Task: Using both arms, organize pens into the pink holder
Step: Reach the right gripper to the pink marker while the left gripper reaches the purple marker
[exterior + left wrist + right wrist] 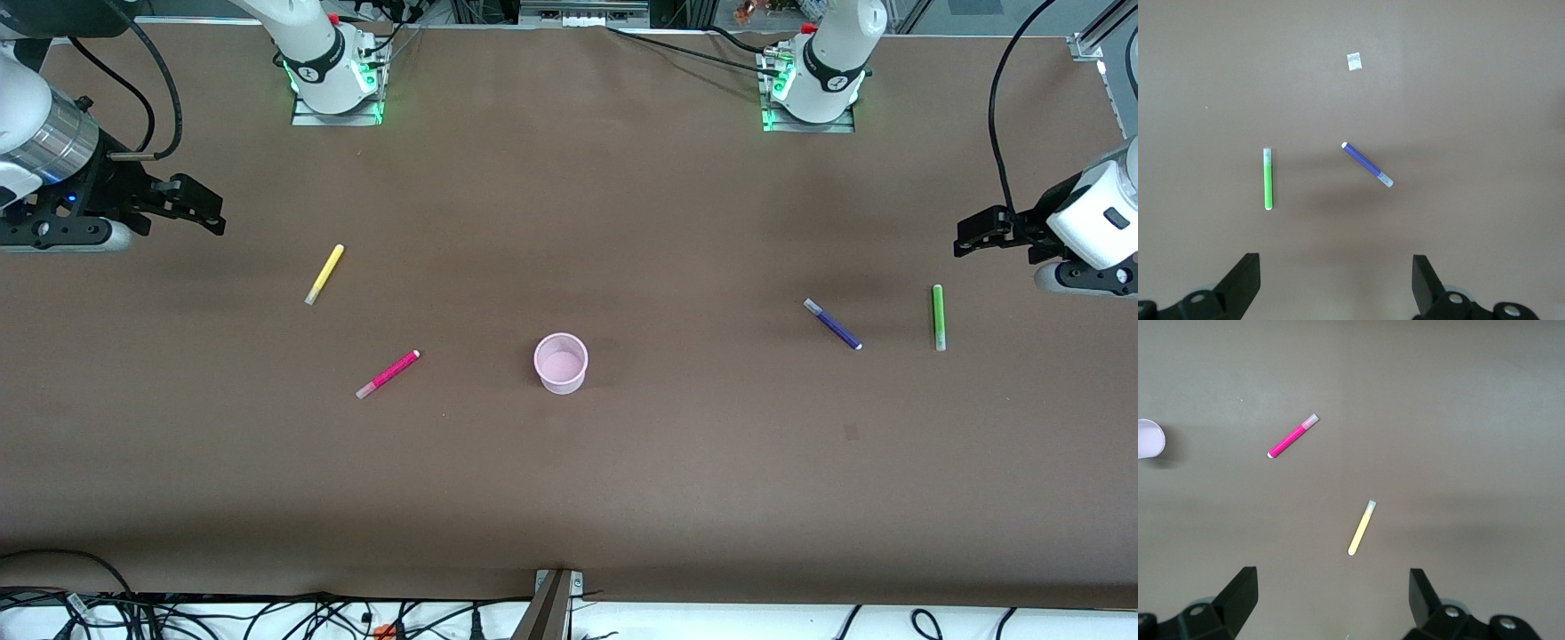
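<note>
- The pink holder (561,363), a round tapered cup, stands upright mid-table with nothing inside.
- The magenta pen (388,374) lies beside it toward the right arm's end; the yellow pen (324,274) lies farther.
- The purple pen (833,324) and green pen (938,317) lie toward the left arm's end.
- The left gripper (1335,280) hangs spread wide over bare table near the green pen.
- The right gripper (1333,597) hangs equally agape near the yellow pen.

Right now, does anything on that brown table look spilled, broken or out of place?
Nothing spilled or broken. Four slim marker pens, yellow, magenta-pink, dark purple and green, lie scattered around the upright, empty pale pink round plastic cup.

Open tabletop (569,204) around scattered pens (388,374)
</note>
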Available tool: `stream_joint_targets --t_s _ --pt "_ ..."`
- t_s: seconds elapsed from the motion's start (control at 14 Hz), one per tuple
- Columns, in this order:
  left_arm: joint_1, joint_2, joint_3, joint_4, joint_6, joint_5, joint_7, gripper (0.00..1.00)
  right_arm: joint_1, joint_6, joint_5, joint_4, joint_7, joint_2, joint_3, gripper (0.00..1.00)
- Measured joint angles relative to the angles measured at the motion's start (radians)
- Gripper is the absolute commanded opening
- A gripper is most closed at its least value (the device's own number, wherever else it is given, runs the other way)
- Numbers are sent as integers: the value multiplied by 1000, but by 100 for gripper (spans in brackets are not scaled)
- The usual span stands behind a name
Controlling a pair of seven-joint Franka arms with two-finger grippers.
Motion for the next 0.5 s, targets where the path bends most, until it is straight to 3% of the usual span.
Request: stream_joint_targets --t_s 0.5 --pt "0 0 0 0 0 0 0 100 3 -23 -14 10 1 16 3 100"
